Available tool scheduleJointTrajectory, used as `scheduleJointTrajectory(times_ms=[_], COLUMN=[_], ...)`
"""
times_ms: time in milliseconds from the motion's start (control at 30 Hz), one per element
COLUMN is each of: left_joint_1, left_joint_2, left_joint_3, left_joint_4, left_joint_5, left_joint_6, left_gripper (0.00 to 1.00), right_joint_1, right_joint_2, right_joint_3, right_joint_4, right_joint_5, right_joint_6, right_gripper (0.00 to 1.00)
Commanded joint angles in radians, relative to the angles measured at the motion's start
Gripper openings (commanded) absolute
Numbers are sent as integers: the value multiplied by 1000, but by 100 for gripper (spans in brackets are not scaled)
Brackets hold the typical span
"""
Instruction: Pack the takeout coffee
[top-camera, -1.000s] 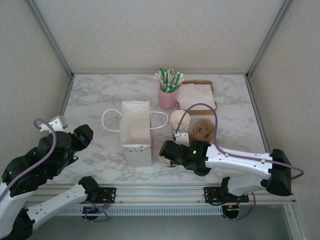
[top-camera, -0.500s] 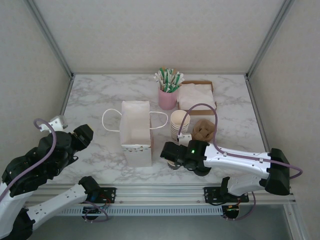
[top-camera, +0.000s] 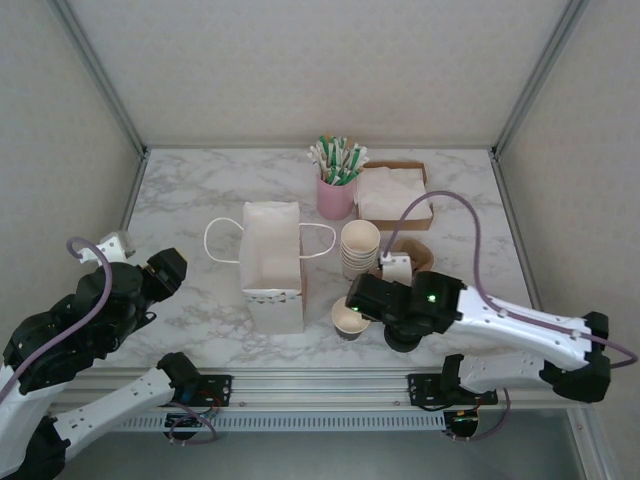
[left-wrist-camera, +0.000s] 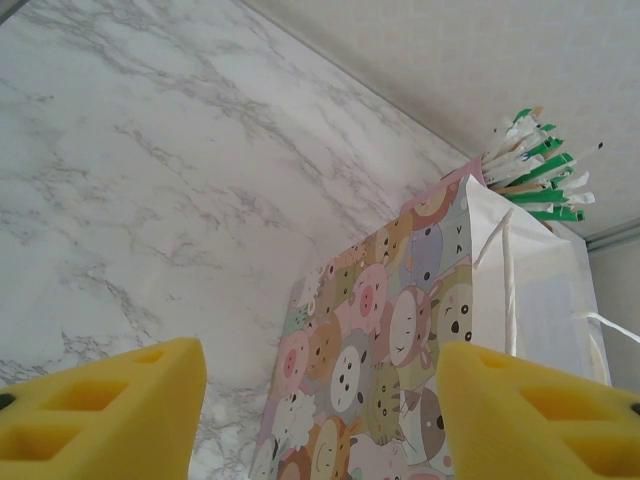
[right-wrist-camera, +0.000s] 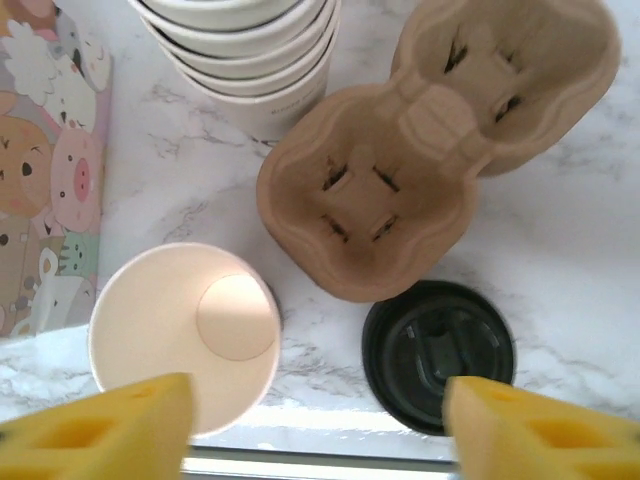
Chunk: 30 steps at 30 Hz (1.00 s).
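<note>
No lidded takeout coffee is in view. One lidless cream paper cup (right-wrist-camera: 185, 335) (top-camera: 350, 318) stands upright near the table's front edge, and a loose black lid (right-wrist-camera: 438, 355) lies flat to its right. A brown pulp carrier (right-wrist-camera: 430, 140) with its holes empty lies just behind them. My right gripper (right-wrist-camera: 320, 440) (top-camera: 385, 298) hovers above the cup and lid, open, with nothing between its fingers. My left gripper (left-wrist-camera: 320, 420) (top-camera: 165, 270) is open at the left and faces the animal-print side of the white paper bag (left-wrist-camera: 400, 340) (top-camera: 272, 262).
A stack of lidless cups (top-camera: 360, 248) (right-wrist-camera: 250, 50) stands left of the carrier. A pink cup of wrapped straws (top-camera: 336, 195) (left-wrist-camera: 535, 170) and a brown box of napkins (top-camera: 395, 195) are at the back. The bag stands open-topped left of the lone cup. The metal rail (top-camera: 320, 385) borders the front.
My right gripper has drawn back to the right and risen, off the lone cup, which now stands uncovered. The left arm has not moved.
</note>
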Motion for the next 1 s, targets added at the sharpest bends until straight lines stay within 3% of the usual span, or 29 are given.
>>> scheduleJointTrajectory(times_ms=[0,200,567,967], left_joint_1=[-10,-9,-10,-9], left_joint_2=[14,13,13,18], left_joint_3=[20,7,-38,-61], left_joint_4=[-28,-37,-26,-16], left_joint_5=[-11,-3,1,16], left_joint_6=[-12,-40,-68,-89], left_gripper=[63,64,66,66], right_joint_1=[-6,-6,-88,-260], right_joint_2=[-74,-221,-475,-312], right_joint_3=[-8,-158,-441,-502], right_joint_4=[-82,-45,70,223], right_joint_5=[83,90,2,-233], right_joint_6=[-17,-4,46,-197], right_gripper=[74,83,81,84])
